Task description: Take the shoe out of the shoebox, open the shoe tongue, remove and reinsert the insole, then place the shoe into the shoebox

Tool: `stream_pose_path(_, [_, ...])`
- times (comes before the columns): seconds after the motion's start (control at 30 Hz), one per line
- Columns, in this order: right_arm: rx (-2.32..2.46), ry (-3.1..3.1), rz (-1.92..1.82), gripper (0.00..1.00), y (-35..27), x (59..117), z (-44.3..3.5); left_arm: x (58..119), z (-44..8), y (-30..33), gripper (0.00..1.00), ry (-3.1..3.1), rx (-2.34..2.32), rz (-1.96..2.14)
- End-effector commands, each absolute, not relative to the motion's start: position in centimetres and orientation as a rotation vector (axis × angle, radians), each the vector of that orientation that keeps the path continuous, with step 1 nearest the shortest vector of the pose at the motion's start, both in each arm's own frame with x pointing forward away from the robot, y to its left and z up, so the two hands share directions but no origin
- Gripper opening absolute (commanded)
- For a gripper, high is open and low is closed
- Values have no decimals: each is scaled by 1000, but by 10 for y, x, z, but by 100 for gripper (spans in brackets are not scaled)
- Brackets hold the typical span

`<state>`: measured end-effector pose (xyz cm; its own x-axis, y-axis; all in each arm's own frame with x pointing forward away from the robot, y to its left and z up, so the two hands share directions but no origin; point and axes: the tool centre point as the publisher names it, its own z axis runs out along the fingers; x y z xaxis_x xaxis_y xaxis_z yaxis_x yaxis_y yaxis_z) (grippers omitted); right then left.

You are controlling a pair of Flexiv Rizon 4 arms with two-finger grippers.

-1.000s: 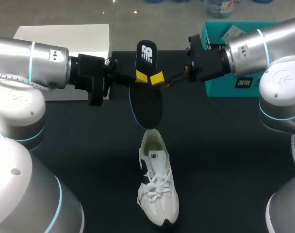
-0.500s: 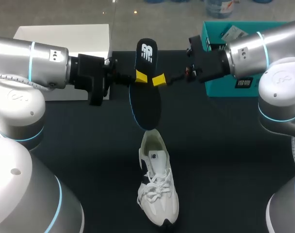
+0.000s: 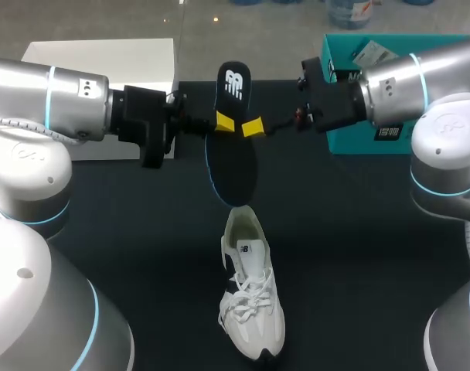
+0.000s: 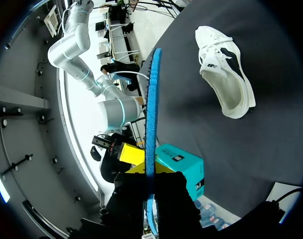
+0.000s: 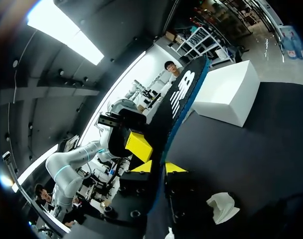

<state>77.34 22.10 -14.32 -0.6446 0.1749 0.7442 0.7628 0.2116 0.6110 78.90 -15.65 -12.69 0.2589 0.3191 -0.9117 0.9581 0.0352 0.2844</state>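
Nearest the robot, a white sneaker (image 3: 250,305) stands on its sole on the matte black table (image 3: 359,255), with its rounded toe toward the robot and its heel away. Its upper is pale and smooth with dark panels along the sides. Flat white laces cross loosely over the instep, and the tongue is folded forward, leaving the oval mouth wide open on a light lining.

Just beyond the heel, the insole (image 3: 233,166) is held up off the table, apart from the shoe. It is a thin, flat, foot-shaped sheet with a dull black top face and a white logo printed at its narrower far end. A bright blue foam edge runs around it. In the left wrist view it shows edge-on as a slim, slightly bowed blue strip.

Both arms grip it at its waist. The left gripper (image 3: 224,121) comes in from the left side, and the insole's edge passes between its two yellow-tipped fingers, which are clamped on the two faces. The right gripper (image 3: 253,127) comes in from the opposite side, with its blocky yellow tips pinched on the insole in the same way, just beside the left one.

Farther back on the left sits a plain white box (image 3: 119,62), smooth and sharp-cornered. At the far right stands the teal shoebox (image 3: 355,141) of glossy card, partly behind the right arm.
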Motion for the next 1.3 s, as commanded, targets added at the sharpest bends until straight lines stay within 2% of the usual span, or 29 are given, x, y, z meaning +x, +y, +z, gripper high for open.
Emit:
stream_pose_path(0.03, [-861, -1959, -1450, 72, 226, 775, -145, 789, -127, -158, 0, 1254, 1491, -770])
stream_pose_path(0.1, [-862, -1959, -1441, 77, 228, 775, -146, 789, -127, -158, 0, 1254, 1491, -770])
stream_pose_path(0.17, [-857, -1958, -1441, 69, 229, 775, -146, 789, -127, -158, 0, 1254, 1491, -770])
stream_pose_path(0.33, [-854, -1955, -1441, 60, 230, 775, -146, 789, -127, -158, 0, 1254, 1491, -770])
stream_pose_path(0.37, [-852, -1956, -1441, 50, 230, 776, -146, 789, -127, -158, 0, 1254, 1491, -770])
stream_pose_path(0.4, [-850, -1957, -1442, 48, 230, 776, -146, 789, -127, -158, 0, 1254, 1491, -770])
stream_pose_path(0.47, [-846, -1958, -1447, 0, 231, 776, -146, 789, -127, -158, 0, 1254, 1491, -770])
stream_pose_path(1.1, [-856, -1962, -1475, 0, 229, 773, -145, 789, -127, -158, 0, 1254, 1491, -770])
stream_pose_path(1.13, [-856, -1963, -1476, 0, 229, 774, -145, 789, -127, -158, 22, 1254, 1491, -770])
stream_pose_path(1.17, [-857, -1963, -1476, 0, 229, 774, -144, 788, -128, -158, 83, 1260, 1503, -772])
stream_pose_path(1.2, [-858, -1964, -1476, 0, 228, 774, -144, 787, -128, -157, 100, 1266, 1510, -778])
stream_pose_path(1.3, [-868, -1968, -1477, 0, 225, 775, -144, 785, -129, -151, 100, 1286, 1528, -768])
